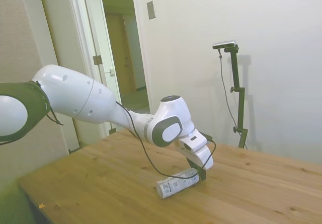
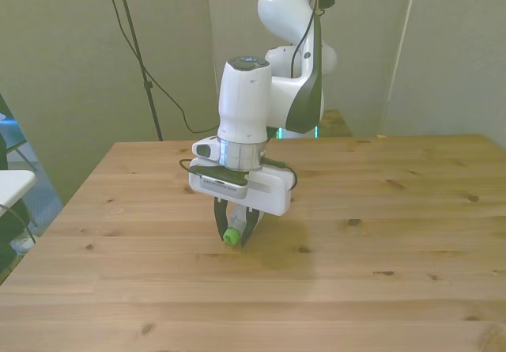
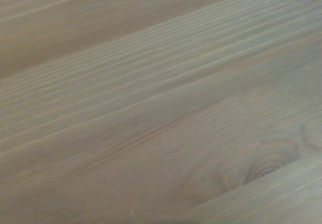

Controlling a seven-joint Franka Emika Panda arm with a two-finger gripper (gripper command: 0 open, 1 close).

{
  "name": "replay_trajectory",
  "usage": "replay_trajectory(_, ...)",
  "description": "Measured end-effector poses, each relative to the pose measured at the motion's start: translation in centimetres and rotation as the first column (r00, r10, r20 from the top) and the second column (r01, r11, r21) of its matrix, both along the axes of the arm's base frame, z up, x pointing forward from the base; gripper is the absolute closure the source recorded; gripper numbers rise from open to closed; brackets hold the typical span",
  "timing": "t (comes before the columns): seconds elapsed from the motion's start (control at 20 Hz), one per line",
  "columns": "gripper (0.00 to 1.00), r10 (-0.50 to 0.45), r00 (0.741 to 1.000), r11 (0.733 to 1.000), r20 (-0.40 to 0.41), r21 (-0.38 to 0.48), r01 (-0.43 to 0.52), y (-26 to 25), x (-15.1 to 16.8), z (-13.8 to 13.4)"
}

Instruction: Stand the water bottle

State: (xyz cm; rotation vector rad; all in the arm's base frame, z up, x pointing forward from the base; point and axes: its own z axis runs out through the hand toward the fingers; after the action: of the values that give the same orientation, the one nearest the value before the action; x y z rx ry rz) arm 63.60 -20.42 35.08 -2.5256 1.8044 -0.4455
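Gripper (image 2: 234, 234) fingers are closing around the lying water bottle (image 1: 176, 182) near its green cap, pointing toward six o'clock (light, slippery, crushable plastic).

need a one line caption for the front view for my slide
Franka gripper lowered around the green-capped end of the water bottle lying on the wooden table.

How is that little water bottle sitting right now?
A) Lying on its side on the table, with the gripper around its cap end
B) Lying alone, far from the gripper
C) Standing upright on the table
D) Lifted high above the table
A: the water bottle lies flat on the table, and the gripper straddles its green cap end.
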Motion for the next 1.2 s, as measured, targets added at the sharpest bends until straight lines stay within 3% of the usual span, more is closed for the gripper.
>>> replay_trajectory(0.45, 1.00, -0.037, 0.999, 0.999, -0.020, 0.039, 0.037, 0.6, 0.1, 0.4)
replay_trajectory(0.6, 1.00, -0.036, 0.999, 0.998, 0.012, 0.045, 0.036, 2.4, 0.5, 2.2)
replay_trajectory(0.95, 1.00, -0.003, 0.985, 0.998, 0.173, 0.055, -0.007, 11.7, -1.2, 10.5)
replay_trajectory(1.2, 1.00, -0.004, 0.929, 0.997, 0.370, -0.071, 0.033, 16.3, -3.6, 15.0)
